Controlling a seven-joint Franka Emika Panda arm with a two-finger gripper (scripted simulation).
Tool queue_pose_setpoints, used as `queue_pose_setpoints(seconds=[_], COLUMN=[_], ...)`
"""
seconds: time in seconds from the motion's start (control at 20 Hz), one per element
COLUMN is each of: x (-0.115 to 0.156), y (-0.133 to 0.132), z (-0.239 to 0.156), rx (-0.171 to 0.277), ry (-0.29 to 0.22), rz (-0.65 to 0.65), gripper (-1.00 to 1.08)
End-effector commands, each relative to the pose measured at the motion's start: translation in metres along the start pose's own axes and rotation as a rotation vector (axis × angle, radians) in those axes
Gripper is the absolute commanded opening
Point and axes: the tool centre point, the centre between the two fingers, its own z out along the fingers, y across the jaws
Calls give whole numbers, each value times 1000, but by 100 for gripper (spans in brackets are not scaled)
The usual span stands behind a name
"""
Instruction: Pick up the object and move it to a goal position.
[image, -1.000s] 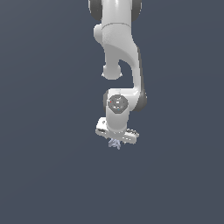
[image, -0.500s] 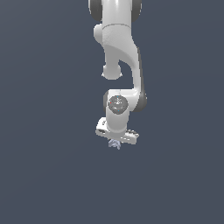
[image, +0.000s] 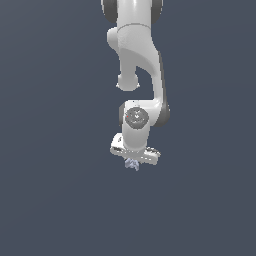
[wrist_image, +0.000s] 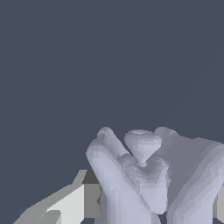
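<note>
I am looking at the white, glossy Franka arm (image: 137, 65) hanging down from the top of the exterior view against a plain dark slate-grey background (image: 50, 150). Its white gripper (image: 133, 163) is pointing downward, and the tiny pale lavender-grey spiky, star-like object (image: 132, 164) is sitting right under the gripper body, slightly toward the exterior view's left of the hand's wide bar. In the wrist view the object (wrist_image: 148, 175) is filling the lower part of the frame close to the lens, its lumpy lobes and blunt spikes jutting out, with a pale grey fingertip (wrist_image: 65, 205) showing beside it and touching its edge. The jaws are appearing drawn in around the piece, pinching it between them, though the second finger is mostly hidden behind the object. I am seeing no brand marks, labels or writing anywhere on the arm or the object; only a round grey joint cap (image: 135, 117) with a tiny reddish dot is showing on the wrist.
</note>
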Motion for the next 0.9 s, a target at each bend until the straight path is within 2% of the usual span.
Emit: queue_pose_setpoints(seconds=[0.0,0.85], x=[2,21], y=[-6,-83], z=[-11,-142], rx=[1,0], ry=[1,2], rz=[-1,0], gripper=[-100,-100])
